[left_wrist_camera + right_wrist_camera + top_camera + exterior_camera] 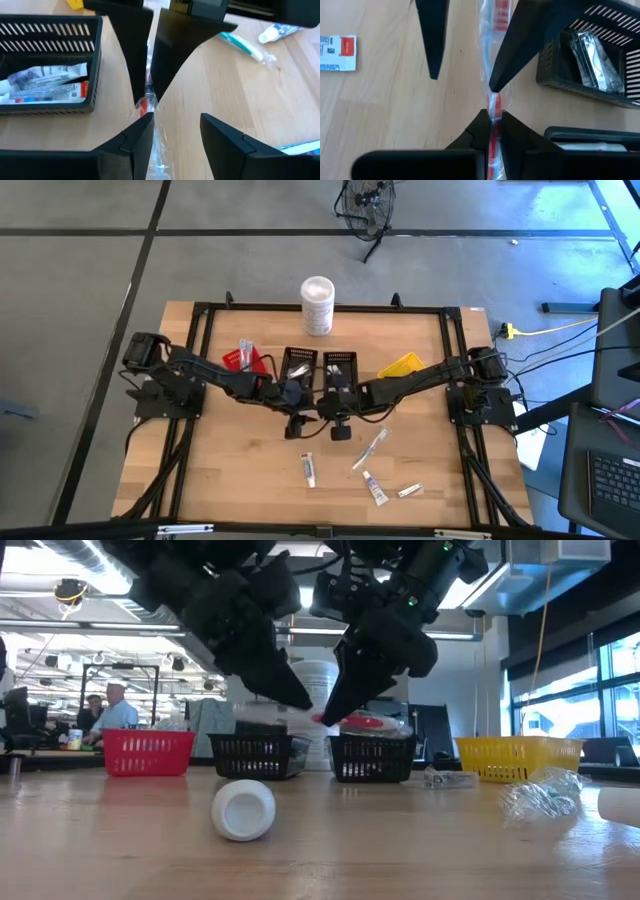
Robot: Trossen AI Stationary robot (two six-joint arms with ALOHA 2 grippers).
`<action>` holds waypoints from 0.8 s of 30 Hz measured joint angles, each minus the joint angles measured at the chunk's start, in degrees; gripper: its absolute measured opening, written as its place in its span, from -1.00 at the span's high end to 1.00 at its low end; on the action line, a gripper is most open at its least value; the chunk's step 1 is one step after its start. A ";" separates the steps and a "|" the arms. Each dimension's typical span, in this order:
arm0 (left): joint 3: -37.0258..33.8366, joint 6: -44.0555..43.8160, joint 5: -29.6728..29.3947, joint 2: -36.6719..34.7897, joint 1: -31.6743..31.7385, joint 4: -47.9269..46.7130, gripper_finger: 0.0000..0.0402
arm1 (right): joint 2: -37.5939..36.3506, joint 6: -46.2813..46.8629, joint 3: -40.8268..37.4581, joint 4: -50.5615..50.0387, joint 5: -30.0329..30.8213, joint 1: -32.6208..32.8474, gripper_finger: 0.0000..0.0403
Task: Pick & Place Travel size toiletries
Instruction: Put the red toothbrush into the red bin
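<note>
Your right gripper (492, 120) has its fingers pressed together on a slim clear-wrapped toothbrush with a red handle (492, 102), held above the table centre in front of two black mesh bins (300, 365). Your left gripper (175, 132) sits spread, one finger touching the wrapper.

1. Daylight is coming through windows (560, 690) in the low view.
2. Ceiling strip lights (90, 628) are glowing there.
3. Table (250, 480) is lying evenly lit, shadows soft.
4. Nearby white cap (243, 809) is blurring.
</note>
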 joint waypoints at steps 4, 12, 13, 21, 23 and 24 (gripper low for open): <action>0.00 1.08 -0.38 0.56 0.02 -0.34 0.26 | 0.00 -0.02 -0.02 0.34 -1.08 -0.04 0.89; -0.07 2.36 -3.27 0.73 0.36 -0.77 0.38 | -0.09 0.34 0.01 1.56 -3.23 0.00 0.87; 0.05 2.34 -3.28 0.73 0.48 -0.78 0.39 | -0.09 0.41 0.02 1.38 -3.24 0.00 0.89; 0.66 3.79 -2.19 0.73 0.50 -1.97 0.41 | -0.11 0.22 0.02 2.55 -3.24 0.06 0.88; 0.72 3.47 -2.59 0.72 0.50 -2.40 0.44 | -0.11 0.20 0.02 2.80 -3.12 0.02 0.86; 0.74 3.47 -2.82 0.71 0.50 -2.47 0.47 | -0.11 0.14 0.02 2.82 -3.05 0.02 0.86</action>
